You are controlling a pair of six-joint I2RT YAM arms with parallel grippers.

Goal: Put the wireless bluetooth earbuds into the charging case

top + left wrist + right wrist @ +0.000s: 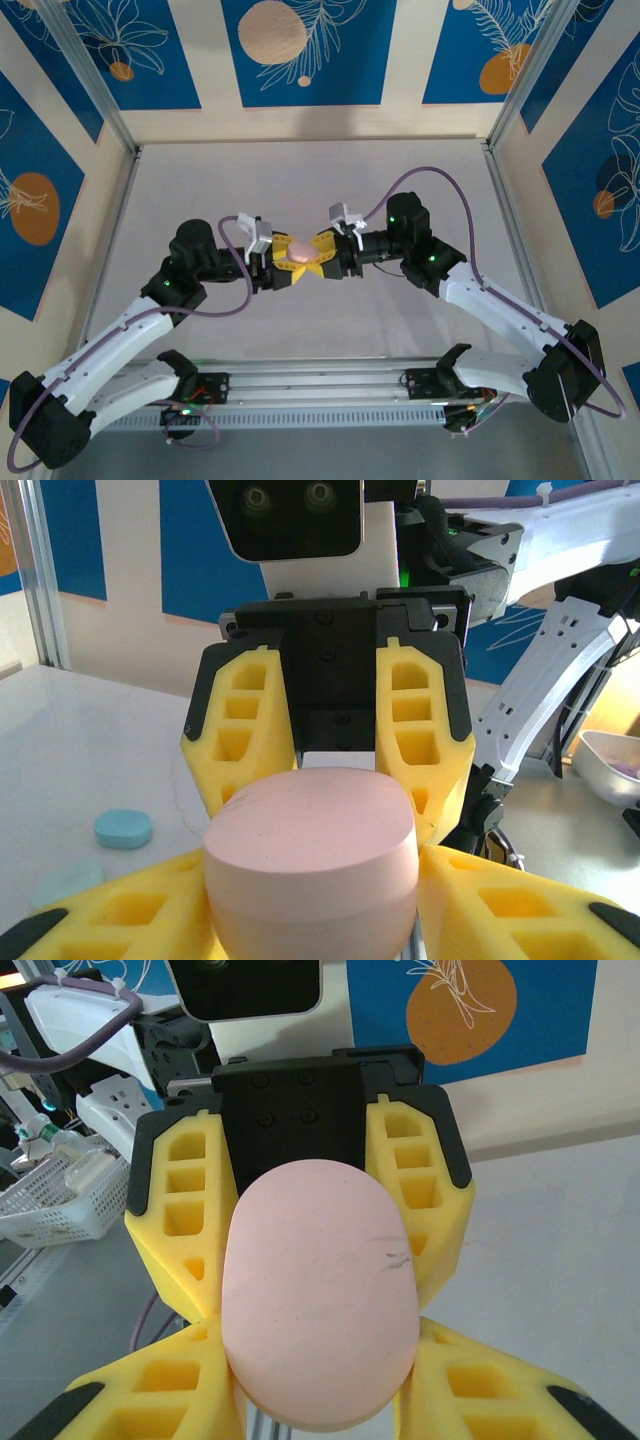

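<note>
Left tool (pixel 287 263) and right tool (pixel 319 257) meet nose to nose above the middle of the desk (pixel 300 180), but only the right one is clenched on the pink charging case (pixel 300 248). The case sits lengthwise between them. The yellow fingers (pixel 120 910) of the left tool stand on both sides of its near end, not yet closed on it, and the right tool's fingers (pixel 238 730) flank its far end. The lid is closed. From the right wrist the case appears as a smooth pink oval with a few faint dark scuffs on top.

No earbuds are in view. In the left wrist view a light blue oval thing lies flat on the desk, below and to the left of the held case. A pale mint thing (pixel 65 883) lies just beside it, nearer the camera and partly behind a yellow finger. Neither touches a tool.

From above, the desk is pale and open all round the joined tools, with free surface toward the far wall and out to both sides. Aluminium rails (pixel 105 110) mark the left and right edges, and the arm bases sit along the near edge. Purple cables (pixel 440 185) loop off each arm, clear of the case.

At desk level the wrist cameras add detail. The left one shows a white bowl (pixel 605 765) at the right edge, well apart from the tools. The right one shows a white basket (pixel 50 1200) off to the left, beyond the desk.
</note>
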